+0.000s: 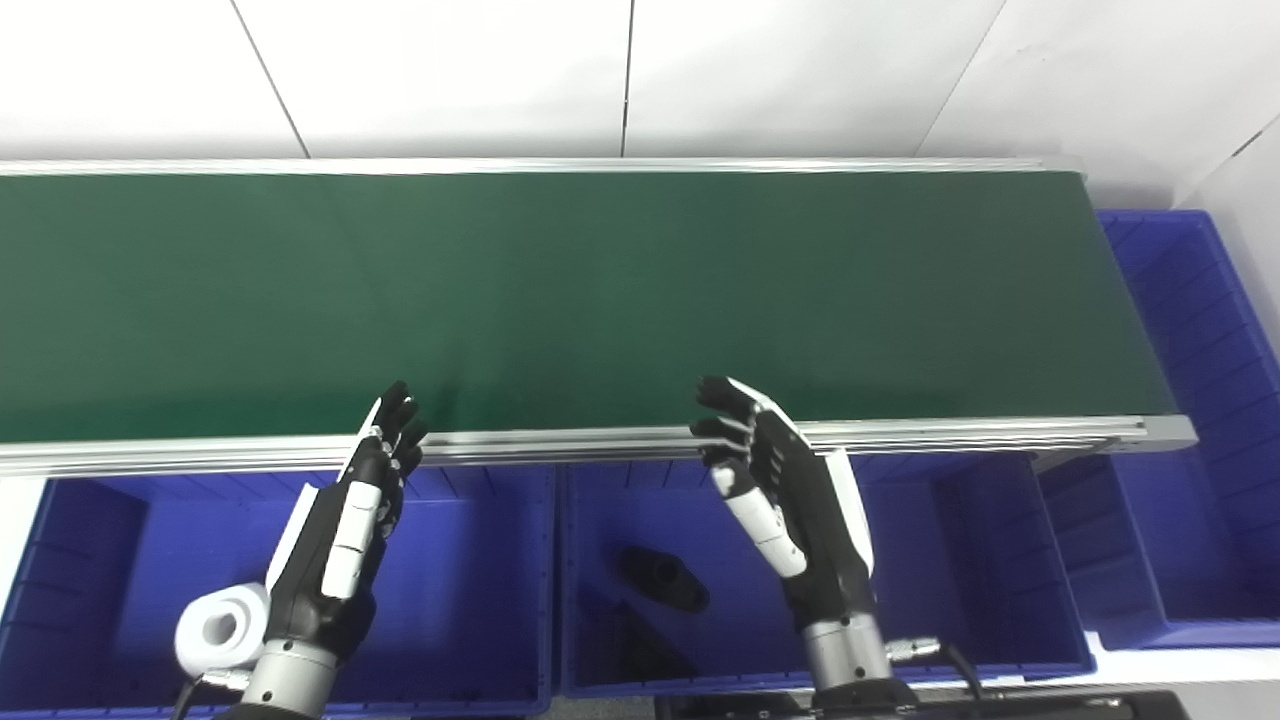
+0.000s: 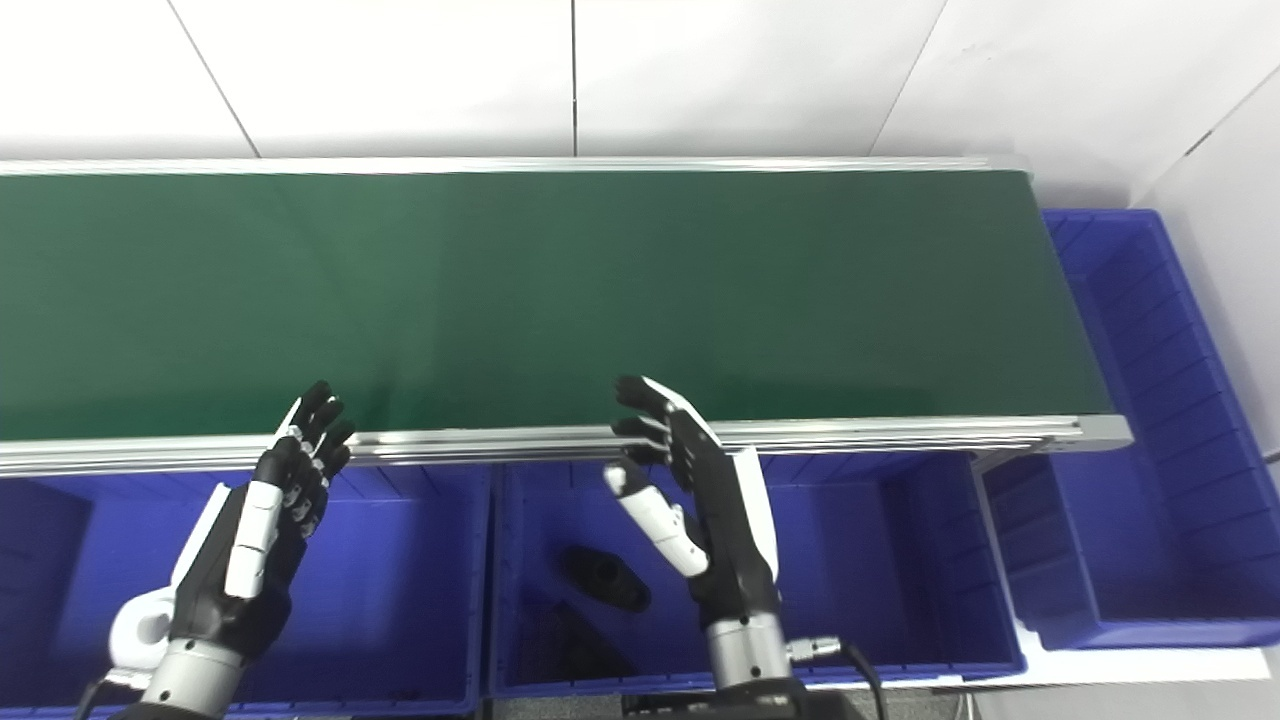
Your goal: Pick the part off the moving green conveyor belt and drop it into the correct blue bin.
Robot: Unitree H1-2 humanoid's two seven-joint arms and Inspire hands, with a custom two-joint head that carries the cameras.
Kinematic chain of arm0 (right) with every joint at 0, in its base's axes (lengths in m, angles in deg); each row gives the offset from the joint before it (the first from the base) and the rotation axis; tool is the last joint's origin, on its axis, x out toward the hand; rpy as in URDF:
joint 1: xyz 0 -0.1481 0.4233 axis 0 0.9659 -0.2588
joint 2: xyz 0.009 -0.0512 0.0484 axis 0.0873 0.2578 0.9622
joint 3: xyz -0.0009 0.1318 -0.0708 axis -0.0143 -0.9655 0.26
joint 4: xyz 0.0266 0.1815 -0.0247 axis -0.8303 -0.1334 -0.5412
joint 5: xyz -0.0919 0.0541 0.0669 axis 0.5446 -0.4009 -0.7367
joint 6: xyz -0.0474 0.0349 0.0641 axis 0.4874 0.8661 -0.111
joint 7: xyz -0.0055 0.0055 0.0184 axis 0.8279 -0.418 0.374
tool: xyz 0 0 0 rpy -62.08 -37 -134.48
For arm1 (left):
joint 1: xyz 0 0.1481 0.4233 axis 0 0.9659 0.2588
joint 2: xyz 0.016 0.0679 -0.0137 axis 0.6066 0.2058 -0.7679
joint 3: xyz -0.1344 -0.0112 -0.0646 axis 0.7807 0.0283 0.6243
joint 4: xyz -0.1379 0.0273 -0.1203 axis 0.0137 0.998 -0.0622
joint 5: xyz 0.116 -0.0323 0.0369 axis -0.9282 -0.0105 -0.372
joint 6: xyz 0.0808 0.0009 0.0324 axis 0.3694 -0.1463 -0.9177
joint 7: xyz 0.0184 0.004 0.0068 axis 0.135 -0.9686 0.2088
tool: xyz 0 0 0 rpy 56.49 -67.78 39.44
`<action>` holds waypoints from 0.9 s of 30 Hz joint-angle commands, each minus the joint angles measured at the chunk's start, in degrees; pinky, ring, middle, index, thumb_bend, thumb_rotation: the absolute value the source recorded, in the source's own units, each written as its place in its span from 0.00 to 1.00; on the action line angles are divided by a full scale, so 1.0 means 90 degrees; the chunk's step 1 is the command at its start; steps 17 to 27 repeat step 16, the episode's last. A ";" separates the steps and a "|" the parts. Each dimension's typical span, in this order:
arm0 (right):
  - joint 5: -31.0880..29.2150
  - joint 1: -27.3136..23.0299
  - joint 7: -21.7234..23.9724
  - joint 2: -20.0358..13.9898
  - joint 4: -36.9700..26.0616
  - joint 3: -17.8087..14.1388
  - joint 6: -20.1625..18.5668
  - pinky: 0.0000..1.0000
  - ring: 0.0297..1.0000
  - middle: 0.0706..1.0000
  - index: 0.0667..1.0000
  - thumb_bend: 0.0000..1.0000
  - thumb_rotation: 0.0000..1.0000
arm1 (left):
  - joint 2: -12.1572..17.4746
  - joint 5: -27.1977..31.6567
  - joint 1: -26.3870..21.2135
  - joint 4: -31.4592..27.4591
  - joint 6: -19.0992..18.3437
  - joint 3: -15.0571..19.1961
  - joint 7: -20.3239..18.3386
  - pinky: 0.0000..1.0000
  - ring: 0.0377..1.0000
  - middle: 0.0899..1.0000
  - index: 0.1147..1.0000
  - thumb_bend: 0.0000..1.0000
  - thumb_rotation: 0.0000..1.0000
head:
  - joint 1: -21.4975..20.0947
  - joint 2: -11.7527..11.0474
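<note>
Left eye view shows me both hands empty with fingers spread: left hand [image 1: 335, 545] and right hand [image 1: 790, 500] over the blue bins' [image 1: 470, 600] far edge. I see a black part [image 1: 663, 578] in the middle bin [image 1: 900, 560], the green belt [image 1: 560, 300] bare.

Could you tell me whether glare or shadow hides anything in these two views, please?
Left eye view: the belt is matte and evenly lit, with no glare; the middle bin floor is dim, so its black parts lose detail. Right eye view: the same; the white roll behind the left hand is bright and nearly washed out.
</note>
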 commanded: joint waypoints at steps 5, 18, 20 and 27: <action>-0.0040 0.0125 -0.0295 0.0593 0.0451 0.0552 0.0468 0.75 0.78 0.87 0.83 0.75 0.89 | 0.0021 -0.0210 0.0088 -0.0095 0.0355 -0.0050 -0.0034 1.00 0.99 1.00 1.00 0.69 0.96 | 0.0296 -0.0156; -0.0141 0.0101 -0.0573 0.0287 0.1261 0.0388 0.1432 0.85 0.87 0.93 0.93 0.71 1.00 | -0.0145 -0.0806 0.0342 0.0612 0.1547 -0.0299 0.0119 1.00 0.99 1.00 1.00 0.65 0.94 | 0.1584 -0.0834; -0.0141 0.0101 -0.0573 0.0287 0.1261 0.0388 0.1432 0.85 0.87 0.93 0.93 0.71 1.00 | -0.0145 -0.0806 0.0342 0.0612 0.1547 -0.0299 0.0119 1.00 0.99 1.00 1.00 0.65 0.94 | 0.1584 -0.0834; -0.0141 0.0101 -0.0573 0.0287 0.1261 0.0388 0.1432 0.85 0.87 0.93 0.93 0.71 1.00 | -0.0145 -0.0806 0.0342 0.0612 0.1547 -0.0299 0.0119 1.00 0.99 1.00 1.00 0.65 0.94 | 0.1584 -0.0834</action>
